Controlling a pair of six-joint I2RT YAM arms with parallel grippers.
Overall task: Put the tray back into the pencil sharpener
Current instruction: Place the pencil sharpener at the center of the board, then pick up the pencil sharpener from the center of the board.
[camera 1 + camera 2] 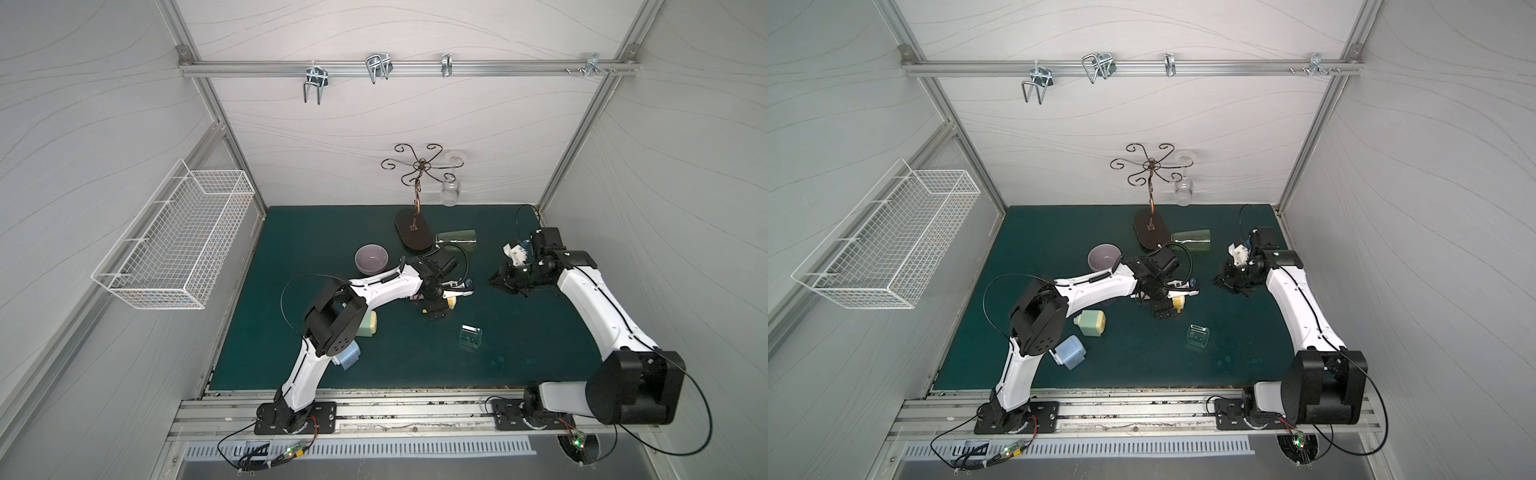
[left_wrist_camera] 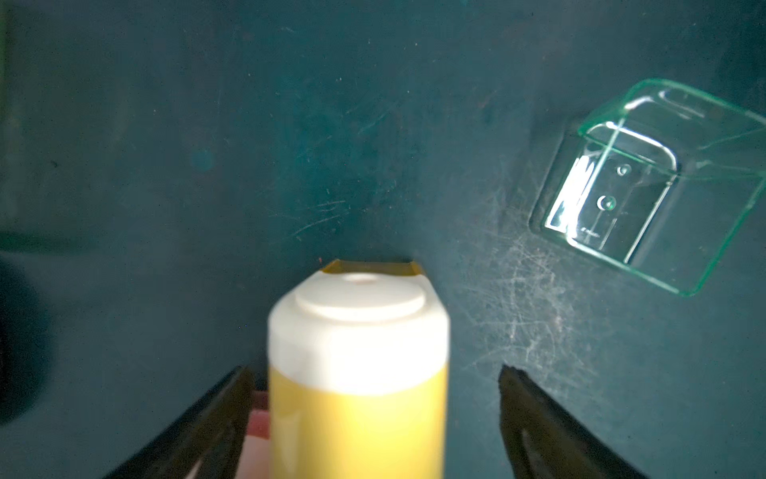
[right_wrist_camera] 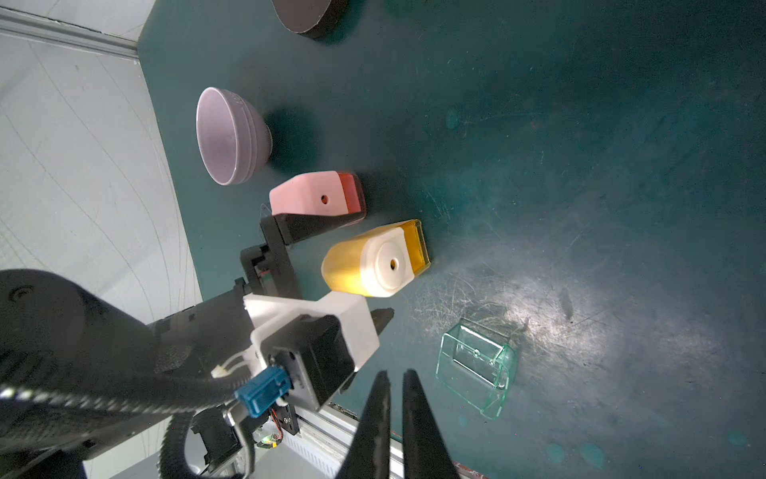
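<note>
The clear green tray [image 1: 471, 336] [image 1: 1198, 336] [image 2: 646, 186] [image 3: 476, 369] lies loose on the green mat, untouched. A yellow-and-white pencil sharpener [image 2: 358, 352] [image 3: 373, 261] stands between the jaws of my left gripper [image 2: 373, 369] [image 1: 1163, 309], which are open, with a clear gap on one side. An amber tray sits in its base. Right behind it is a pink pencil sharpener [image 3: 311, 199]. A pale green sharpener [image 1: 1092, 323] and a blue one [image 1: 1069, 352] lie near the left arm's elbow. My right gripper [image 3: 396, 372] [image 1: 498, 282] hovers shut and empty to the right.
A lilac bowl [image 1: 371, 258] sits behind the left arm. A wire glass stand [image 1: 413, 232] holding a hanging wine glass and a tipped green tumbler [image 1: 455, 239] are at the back. A white wire basket [image 1: 174, 241] hangs on the left wall.
</note>
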